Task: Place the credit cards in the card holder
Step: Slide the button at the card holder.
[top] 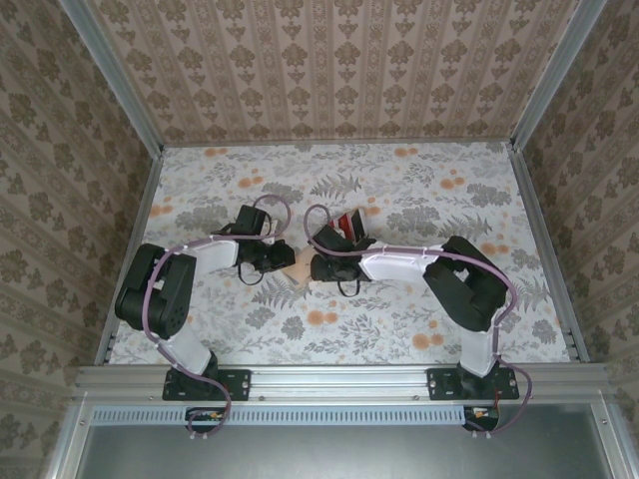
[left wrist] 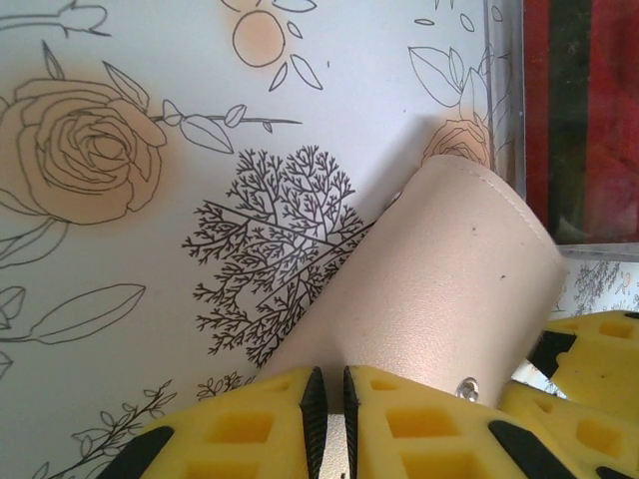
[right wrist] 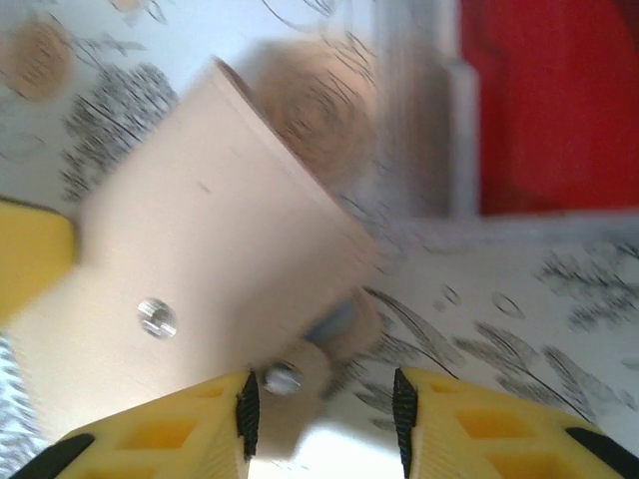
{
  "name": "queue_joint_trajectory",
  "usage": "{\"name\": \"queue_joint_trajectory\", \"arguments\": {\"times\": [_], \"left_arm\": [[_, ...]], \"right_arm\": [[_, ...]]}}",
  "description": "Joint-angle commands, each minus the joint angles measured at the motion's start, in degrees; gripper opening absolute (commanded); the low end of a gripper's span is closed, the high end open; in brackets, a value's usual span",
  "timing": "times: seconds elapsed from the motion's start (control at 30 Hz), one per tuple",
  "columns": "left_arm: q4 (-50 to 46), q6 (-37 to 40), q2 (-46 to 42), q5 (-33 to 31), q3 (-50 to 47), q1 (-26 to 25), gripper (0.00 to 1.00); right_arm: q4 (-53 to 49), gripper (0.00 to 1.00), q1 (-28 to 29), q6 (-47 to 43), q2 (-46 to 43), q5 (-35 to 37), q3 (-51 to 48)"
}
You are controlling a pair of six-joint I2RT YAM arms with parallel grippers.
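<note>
At the left gripper [left wrist: 331,424] we see the fingers [left wrist: 250,434] closed to a thin slit, pinching the holder [left wrist: 439,289] at its near edge. The rest of it slants out over the table [left wrist: 120,299]. The right gripper [right wrist: 321,424] fingers [right wrist: 479,429] stand partly apart with the holder's snap tab at the gap. It's blurred, so we can't tell if they touch. Red cards [left wrist: 584,120] sit in a clear tray [left wrist: 504,100] just beyond the holder.
</note>
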Motion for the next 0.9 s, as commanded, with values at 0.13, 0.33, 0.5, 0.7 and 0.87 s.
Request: {"name": "queue_joint_trajectory", "arguments": {"times": [0.13, 0.33, 0.5, 0.7, 0.87], "left_arm": [[-4.86, -0.91, 5.32, -1.74, -3.28, -1.16, 0.18], [-4.36, -1.1, 5.59, -1.56, -3.28, -1.16, 0.18], [-4.58, -1.04, 5.2, -1.56, -3.3, -1.16, 0.18], [-4.5, -0.84, 5.47, -1.65, -3.41, -1.14, 0.18], [-4.12, -0.92, 5.51, -1.47, -3.53, -1.16, 0.18]], "right_arm": [[-4.21, 0.46, 0.07, -1.03, -5.25, 1.05, -4.48], [-1.95, 0.49, 2.14, -1.38, -4.01, 0.35, -0.66], [-4.03, 0.51, 3.01, -3.26, 1.66, 0.03, 5.12], [-7.71, 0.52, 3.32, -3.42, 4.44, 1.95, 7.84], [-13.39, 0.49, 3.31, -3.95, 5.82, 8.12, 8.12]]}}
